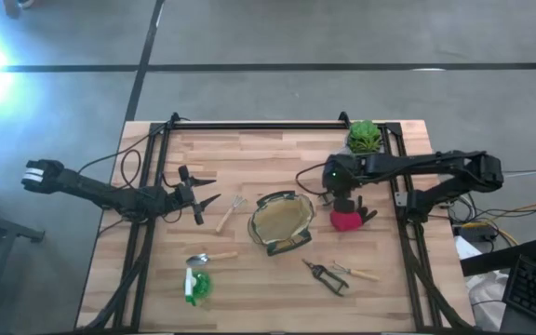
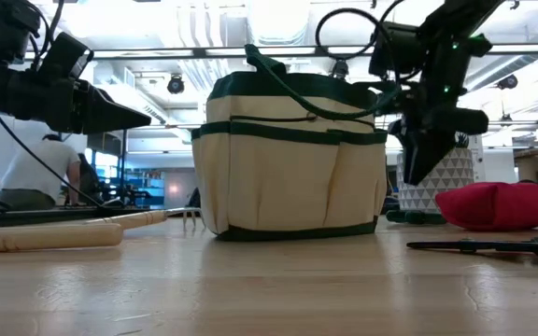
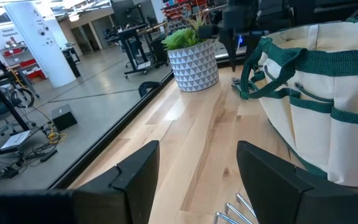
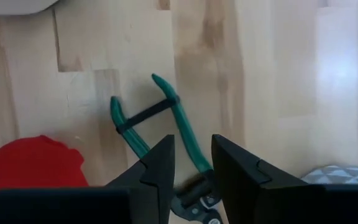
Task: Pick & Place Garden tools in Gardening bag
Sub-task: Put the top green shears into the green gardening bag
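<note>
Right of the bag (image 1: 283, 223), right end effector (image 1: 345, 203) hangs released, fingers apart, over green-handled shears (image 4: 166, 134) beside the red glove (image 1: 345, 221). Left end effector (image 1: 196, 194) released near the fork (image 1: 229, 213). Bag mid-counter (image 1: 249, 154).

- wood table (image 1: 268, 154), centre of frame
- bag (image 1: 282, 223) mid-table
- plant pot (image 1: 364, 138) upper right
- red glove (image 1: 345, 220) right of bag
- fork (image 1: 230, 213) left of bag
- trowel (image 1: 210, 256), green piece (image 1: 196, 285) lower left
- shears (image 1: 327, 276) lower right
</note>
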Available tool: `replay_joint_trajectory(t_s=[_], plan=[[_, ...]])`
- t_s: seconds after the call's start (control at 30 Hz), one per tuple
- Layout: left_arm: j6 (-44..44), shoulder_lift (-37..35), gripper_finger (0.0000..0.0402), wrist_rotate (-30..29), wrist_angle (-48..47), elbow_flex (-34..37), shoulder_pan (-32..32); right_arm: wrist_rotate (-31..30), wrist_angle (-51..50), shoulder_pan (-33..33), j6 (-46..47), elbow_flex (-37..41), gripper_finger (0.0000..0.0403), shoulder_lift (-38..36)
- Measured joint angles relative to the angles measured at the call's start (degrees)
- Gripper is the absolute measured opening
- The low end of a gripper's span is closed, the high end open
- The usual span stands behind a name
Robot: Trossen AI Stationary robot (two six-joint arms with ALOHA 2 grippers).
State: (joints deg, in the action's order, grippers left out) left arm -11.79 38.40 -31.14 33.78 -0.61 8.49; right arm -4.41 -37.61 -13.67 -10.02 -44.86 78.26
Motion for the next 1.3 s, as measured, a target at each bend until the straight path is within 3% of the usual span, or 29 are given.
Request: replay_joint_trajectory(t_s=[0.6,1.3], plan=[[0.0,0.0,0.0218,0.0,0.0,0.0,0.0,3.3,3.9,-1.6,-1.2,0.2,0.0096,6.8],[0.0,0.0,0.0218,0.0,-0.2,0.0,0.0,3.2,6.9,-3.1,-2.9,0.6,0.0078,14.2]])
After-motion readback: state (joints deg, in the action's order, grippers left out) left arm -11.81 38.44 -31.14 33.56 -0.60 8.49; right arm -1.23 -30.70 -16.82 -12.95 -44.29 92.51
